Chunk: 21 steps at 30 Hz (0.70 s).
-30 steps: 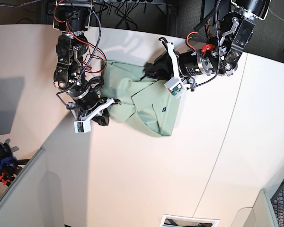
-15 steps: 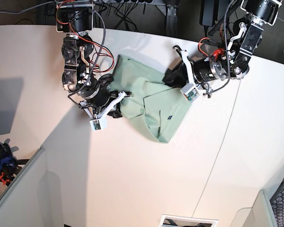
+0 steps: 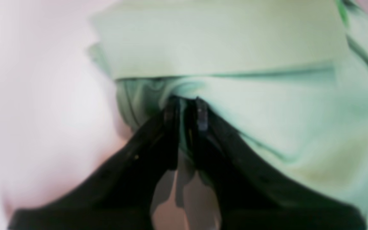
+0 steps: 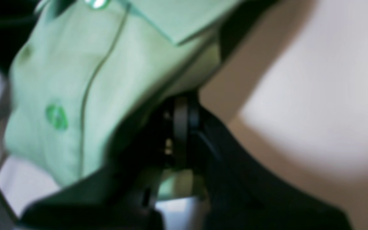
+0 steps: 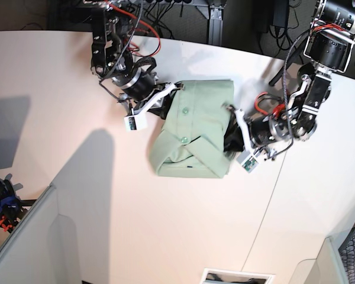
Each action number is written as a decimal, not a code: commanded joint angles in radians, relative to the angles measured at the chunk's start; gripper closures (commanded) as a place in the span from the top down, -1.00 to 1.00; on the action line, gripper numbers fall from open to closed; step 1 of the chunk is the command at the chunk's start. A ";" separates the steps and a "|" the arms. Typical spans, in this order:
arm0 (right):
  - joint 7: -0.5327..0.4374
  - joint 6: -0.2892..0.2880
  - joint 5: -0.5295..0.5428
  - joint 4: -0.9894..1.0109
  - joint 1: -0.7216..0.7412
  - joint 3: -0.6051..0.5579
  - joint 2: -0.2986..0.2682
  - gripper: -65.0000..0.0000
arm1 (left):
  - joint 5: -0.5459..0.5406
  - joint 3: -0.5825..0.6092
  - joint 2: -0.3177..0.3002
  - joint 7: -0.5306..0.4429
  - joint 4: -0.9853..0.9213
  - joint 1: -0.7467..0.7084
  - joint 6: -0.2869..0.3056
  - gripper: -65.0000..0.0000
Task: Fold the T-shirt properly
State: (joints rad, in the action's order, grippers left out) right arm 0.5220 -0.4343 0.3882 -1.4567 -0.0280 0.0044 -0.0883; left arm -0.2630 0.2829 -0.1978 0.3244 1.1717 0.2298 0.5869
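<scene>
Fabric of the button-up shirt (image 5: 195, 127) is seen bunched into a rough folded rectangle near the middle of the pale bench (image 5: 165, 225), between the two arms. In the base view the collar and two small pale buttons (image 5: 184, 139) face up, with a flap of cloth lying across the lower part of the garment.

The left pincer (image 5: 229, 137) is set against the shirt's edge on the right of the base view. In the left wrist view its black fingers (image 3: 171, 127) are drawn close together on a fold of green cloth (image 3: 222, 95), so the edge is pinched between them.

The right pincer (image 5: 165, 100) is placed at the opposite edge, at the shirt's upper corner on the left of the base view. In the right wrist view its jaws are seen pressed fully together, and the green cloth (image 4: 75, 80) hangs just beside and above them; whether a thin layer is caught between the tips cannot be told through the blur. A button (image 4: 56, 116) and a seam line are made out on that hanging part.
</scene>
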 commanded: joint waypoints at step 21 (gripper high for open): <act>0.050 -0.008 -0.028 -0.102 -0.002 0.205 -0.127 -1.00 | -0.138 -0.064 -0.219 0.074 0.318 -0.148 0.000 -0.79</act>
State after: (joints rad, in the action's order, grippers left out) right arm 0.5987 -0.4358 0.3466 -1.5383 -0.0418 0.2047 -0.2050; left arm -0.3866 0.2253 -0.4026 0.4187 1.4727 0.0601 0.5869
